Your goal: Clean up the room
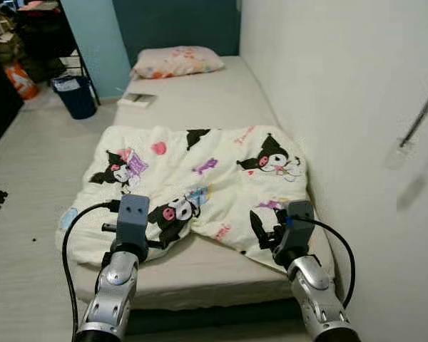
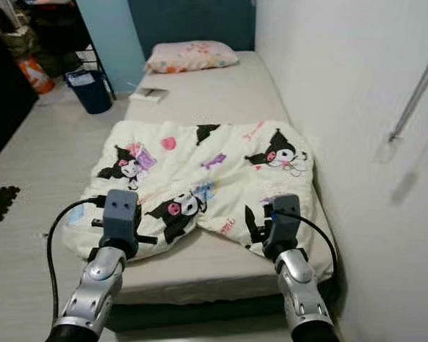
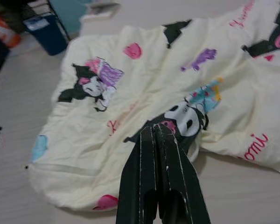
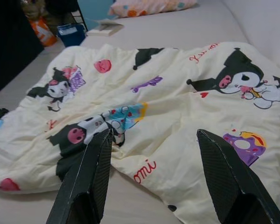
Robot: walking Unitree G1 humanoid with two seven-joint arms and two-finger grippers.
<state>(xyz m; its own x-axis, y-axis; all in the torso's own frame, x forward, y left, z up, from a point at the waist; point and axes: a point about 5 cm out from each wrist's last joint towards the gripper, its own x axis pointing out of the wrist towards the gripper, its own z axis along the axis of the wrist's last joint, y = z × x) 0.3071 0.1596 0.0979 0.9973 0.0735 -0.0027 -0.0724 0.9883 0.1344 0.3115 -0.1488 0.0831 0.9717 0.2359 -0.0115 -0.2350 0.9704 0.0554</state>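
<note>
Left eye view shows the blanket point(image 1: 192, 189) lying rumpled on the lower half of the bed point(image 1: 200, 100), not yet straightened, with the left gripper point(image 3: 159, 140) pressed shut above its near edge and the right gripper point(image 4: 154, 140) spread wide, holding nothing.

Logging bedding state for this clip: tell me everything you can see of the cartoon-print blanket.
The blanket is cream, soft and quilted-looking, printed with black-and-pink cartoon characters and pink lettering. It lies rumpled across the near half of the mattress, its left edge hanging slightly over the side. The near edge is uneven, baring mattress. The left gripper, shut, hovers at its near edge; the right gripper, open, is poised over it.
</note>
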